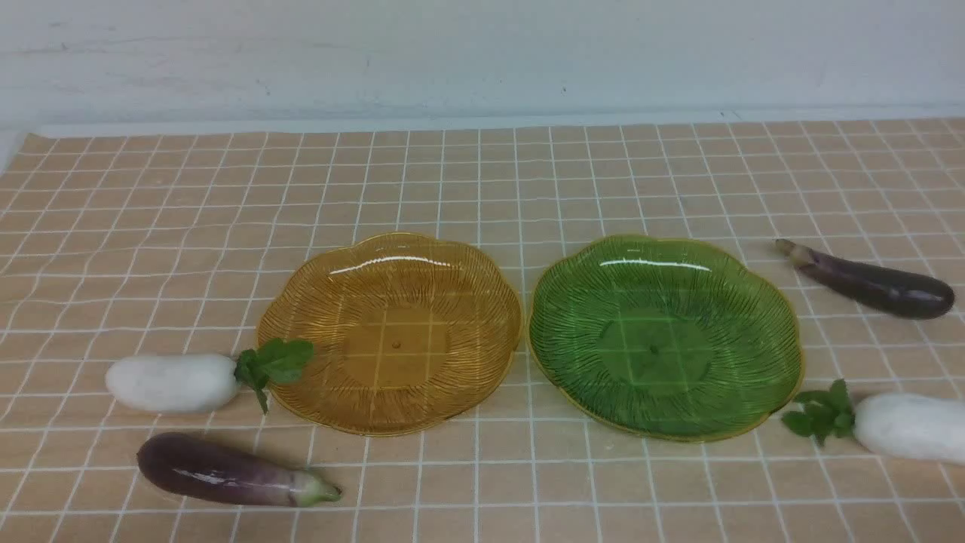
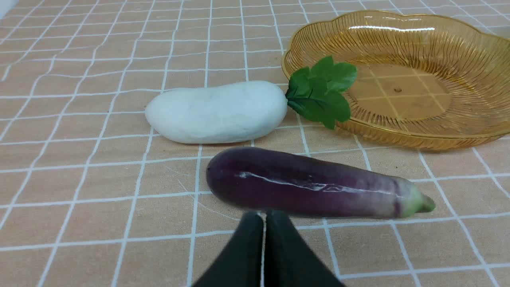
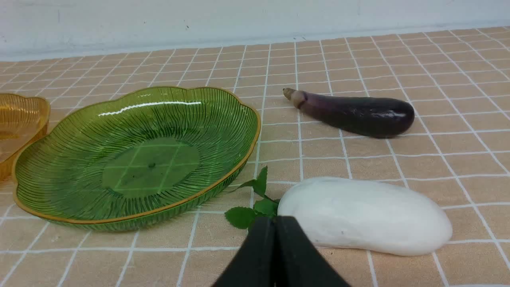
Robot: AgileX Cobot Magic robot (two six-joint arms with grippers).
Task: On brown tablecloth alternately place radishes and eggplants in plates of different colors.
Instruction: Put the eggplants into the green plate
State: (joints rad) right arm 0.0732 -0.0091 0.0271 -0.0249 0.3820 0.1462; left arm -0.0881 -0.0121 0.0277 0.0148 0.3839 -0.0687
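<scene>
Claws first: the left claw [image 2: 263, 217], two black fingers pressed together with nothing between them, hangs low over the light tan-orange, white-gridded tablecloth [image 1: 482, 181], its tips just short of the slender glossy purple eggplant with the pale green cap [image 2: 306, 187]. The right claw [image 3: 275, 221] is likewise closed and empty, just short of the leafy end of the smooth white right-hand radish [image 3: 358, 215]. Neither arm shows in the front view. Taking twelve o'clock as away from the robot, the transparent ribbed amber-orange plate [image 1: 301, 302] sits mid-table with the matching green plate [image 1: 573, 317] at its three o'clock, rims so close I cannot tell whether they touch. Both are bare, so the task appears to be at its start, first pick not yet made. The green-capped eggplant lies at the amber plate's seven o'clock, and the white left-hand radish [image 1: 172, 383] at its eight o'clock, green leaves draped over the rim. The dark brown-stemmed eggplant [image 1: 874, 285] rests at the green plate's two o'clock, and the right-hand radish at four o'clock, leaves just beside the rim. Next, a claw probably must spread wider than a vegetable's body, straddle its middle, close, and lift it clear of the scalloped rim. Nothing else clutters the cloth, but those draped leaves could snag the amber plate, the rounded bodies may roll or slip, and nudging one plate could shift the other.
</scene>
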